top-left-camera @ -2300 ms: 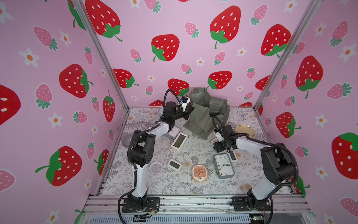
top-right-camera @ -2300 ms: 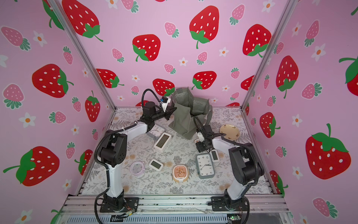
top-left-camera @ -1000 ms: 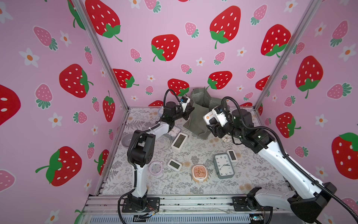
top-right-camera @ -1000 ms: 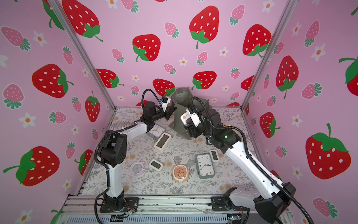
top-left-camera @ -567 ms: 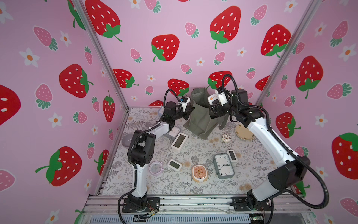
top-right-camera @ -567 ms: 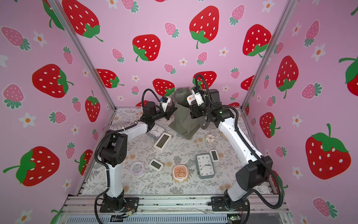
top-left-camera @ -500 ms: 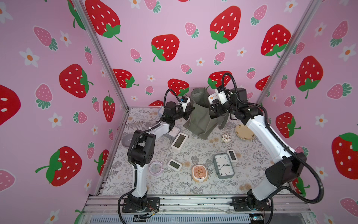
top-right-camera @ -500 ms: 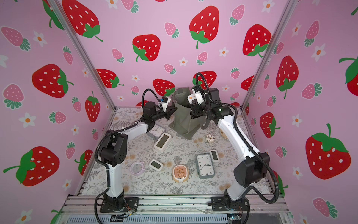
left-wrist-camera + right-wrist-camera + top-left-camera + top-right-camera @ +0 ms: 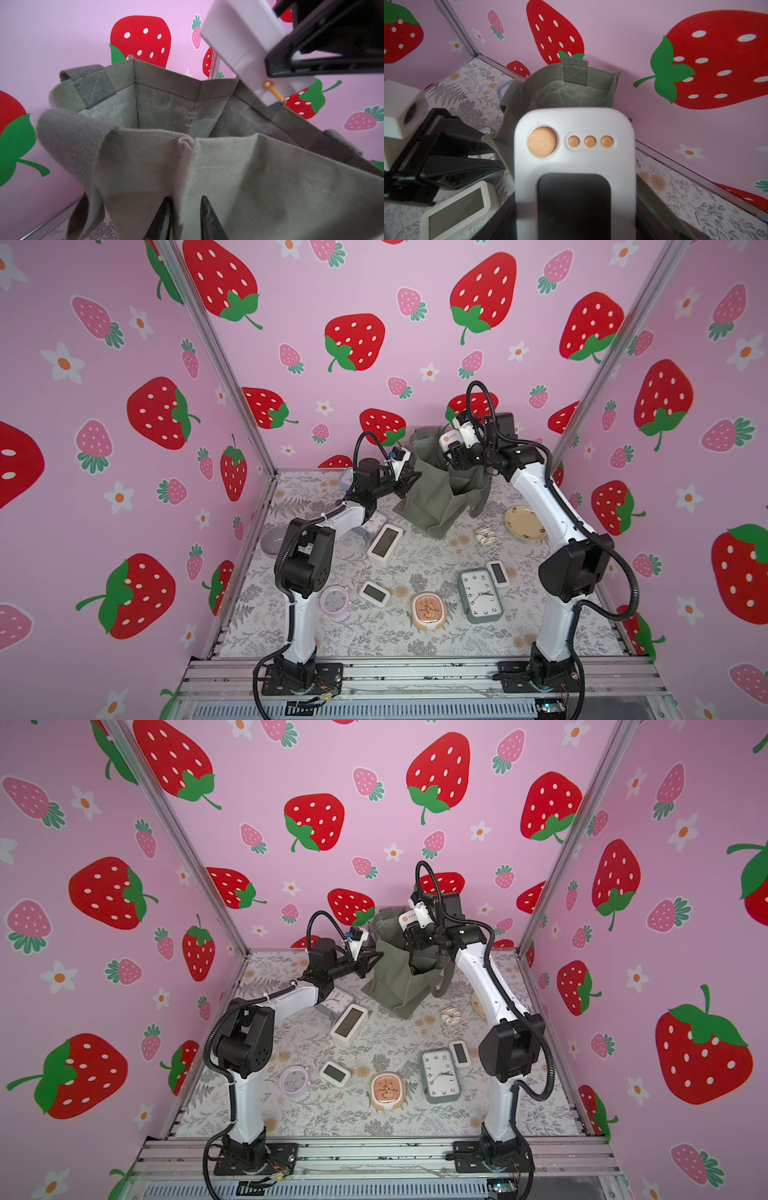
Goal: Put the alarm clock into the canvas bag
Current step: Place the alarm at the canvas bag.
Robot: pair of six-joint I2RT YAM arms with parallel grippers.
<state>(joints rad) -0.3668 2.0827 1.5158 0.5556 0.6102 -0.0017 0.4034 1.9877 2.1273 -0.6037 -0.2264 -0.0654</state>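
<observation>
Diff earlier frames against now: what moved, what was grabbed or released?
The right gripper picked the white alarm clock off the table and carried it up over the canvas bag. The left gripper stays at the bag's rim; the remaining clocks lie unmoved.

Clock-face numerals are showing as the only readable marks.
The grey rectangular clock lying on the counter is displaying black hour numerals round its white dial, with 10, 11, 8, 7, 6, 5, 4 and 2 reading clearly in both top views. The smaller analog clock farther back is showing marks too small to read.
</observation>
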